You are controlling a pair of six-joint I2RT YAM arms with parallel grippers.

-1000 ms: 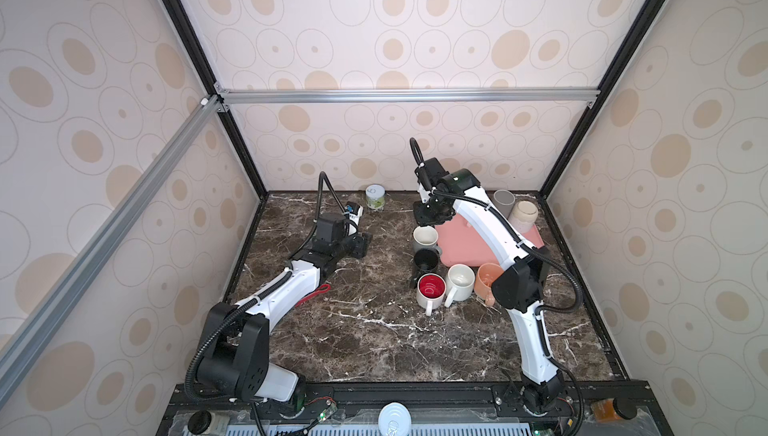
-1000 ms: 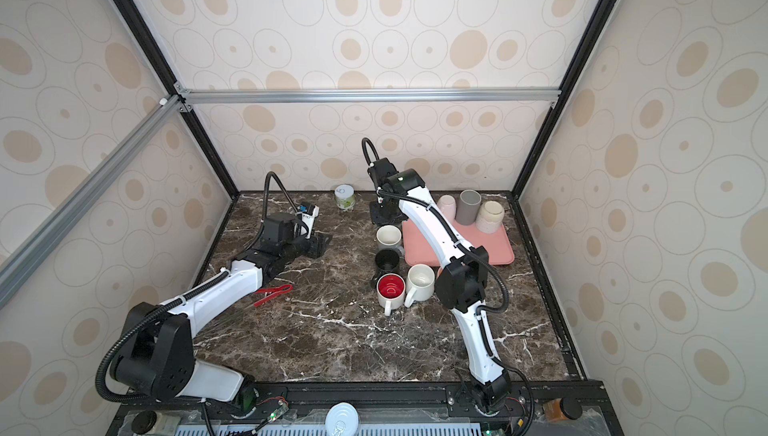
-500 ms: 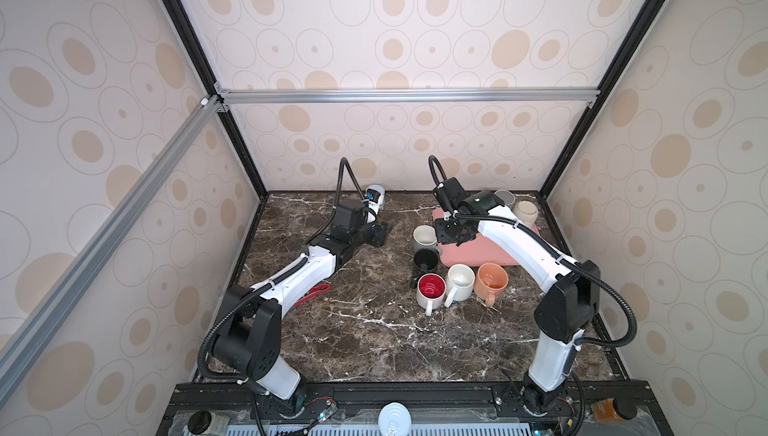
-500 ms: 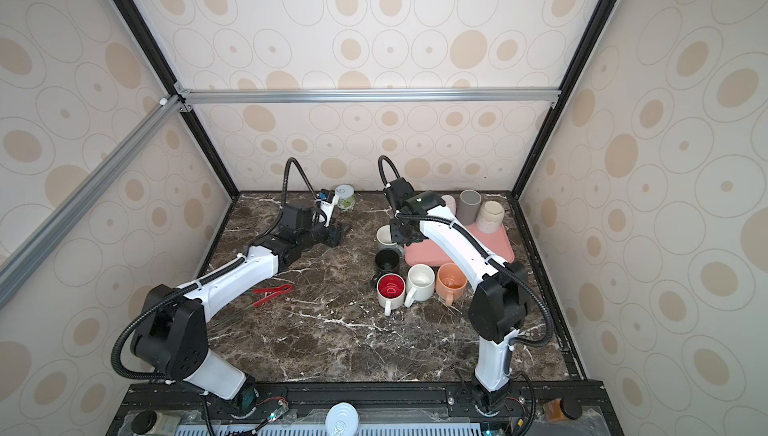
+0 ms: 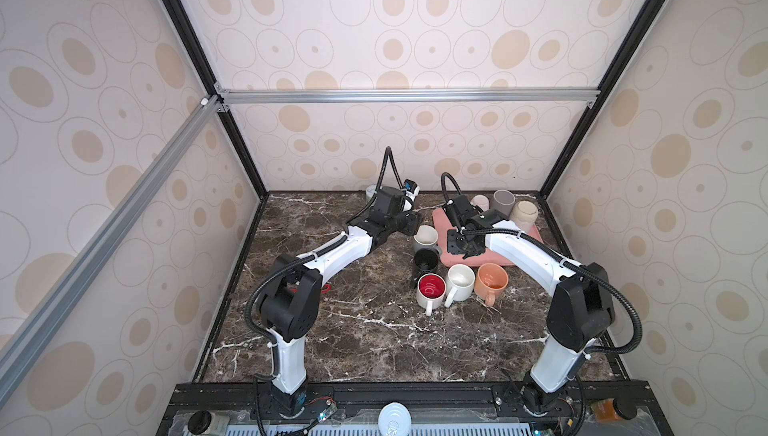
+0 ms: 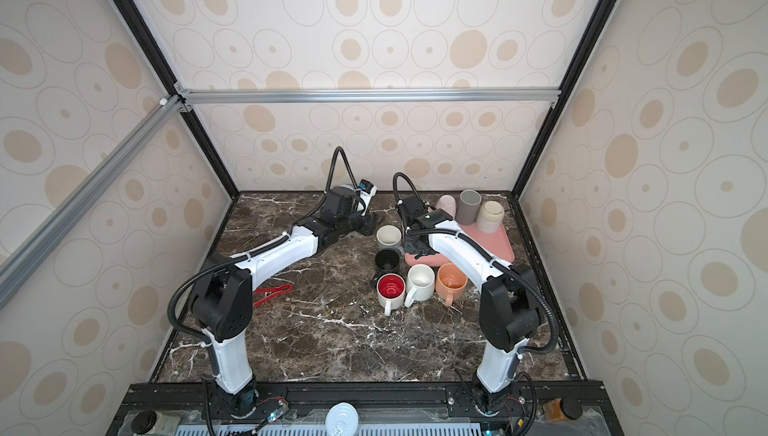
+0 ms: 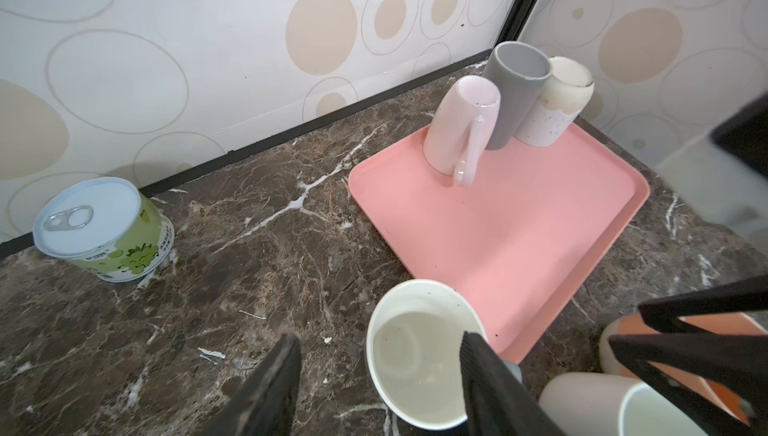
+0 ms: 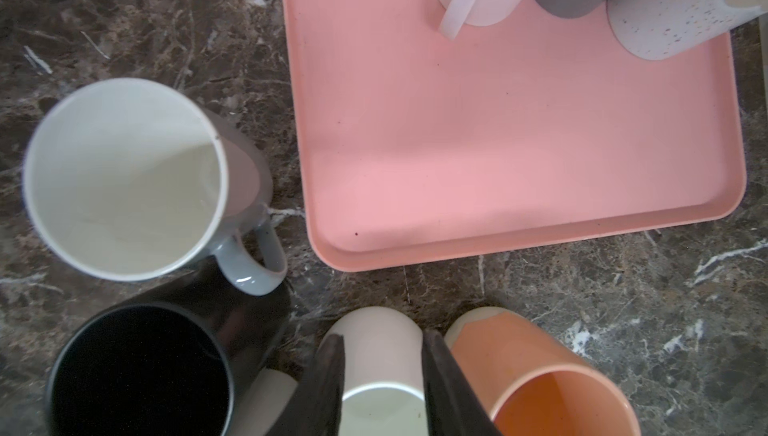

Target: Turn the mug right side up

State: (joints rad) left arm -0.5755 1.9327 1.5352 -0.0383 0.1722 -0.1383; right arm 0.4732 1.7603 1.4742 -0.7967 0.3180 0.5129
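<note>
We take the pink tray [image 7: 519,226] as our landmark. The right gripper [image 8: 384,336] hangs over the tray's edge nearest the robot, jaws parted a little and empty. The left gripper [image 7: 380,337], jaws wide and holding nothing, sits just off the tray's left-arm side, above an upright grey mug [image 7: 419,371]. The pink mug [image 7: 459,126], which we judge is next, stands mouth-down near the middle of the tray's far edge, just beside a grey tumbler [image 7: 513,93]. We should open wider, cross the tray, pinch the body clear of its handle [image 7: 469,151], which faces the tray's middle, and lift before rotating.
</note>
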